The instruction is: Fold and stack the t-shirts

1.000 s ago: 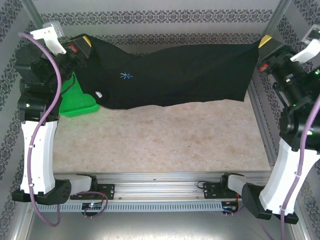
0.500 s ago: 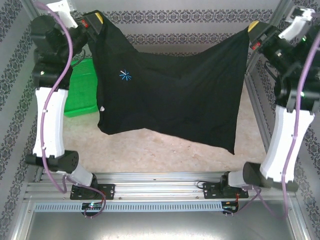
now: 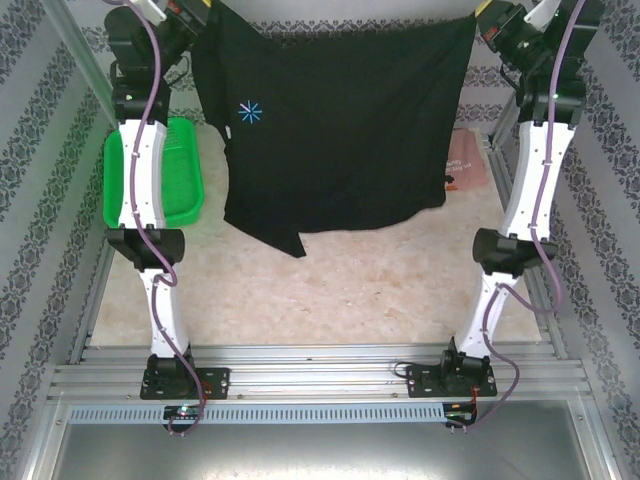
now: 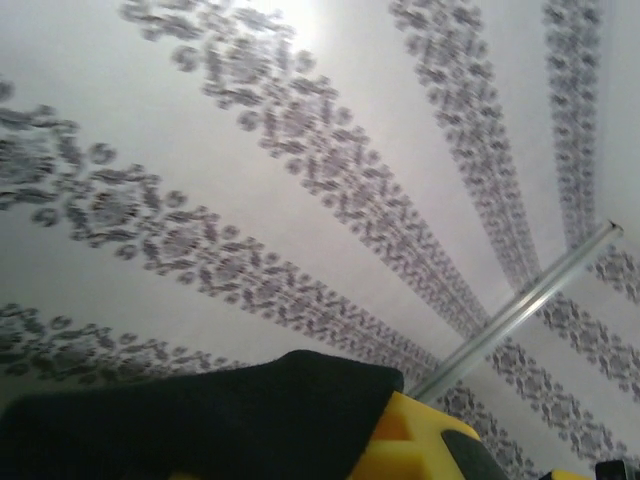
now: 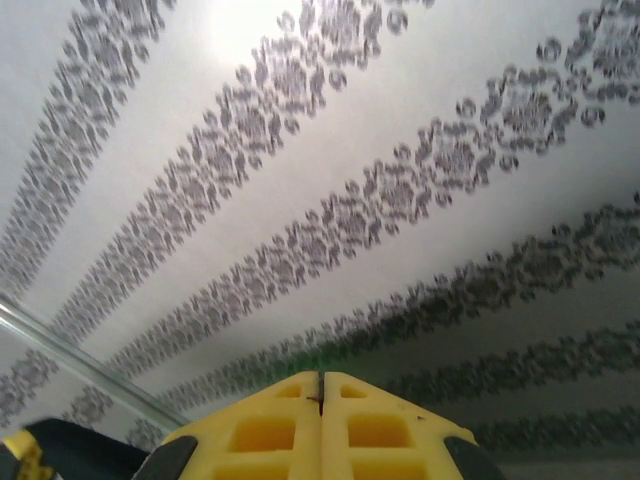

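Left gripper [image 3: 203,8] and right gripper [image 3: 490,14] each clamped on a top corner of the black t-shirt [image 3: 340,130], which hangs spread between them over the table [image 3: 330,290], pink t-shirt [image 3: 466,160] lying beside the right arm, green basket [image 3: 155,180] at far left.

Black tee [image 3: 340,130] hangs spread; pink tee [image 3: 466,160] lies flat, partly hidden

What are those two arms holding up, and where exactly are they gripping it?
The black t-shirt, hanging spread between them: the left tool pinches its upper left corner, the right tool its upper right corner.
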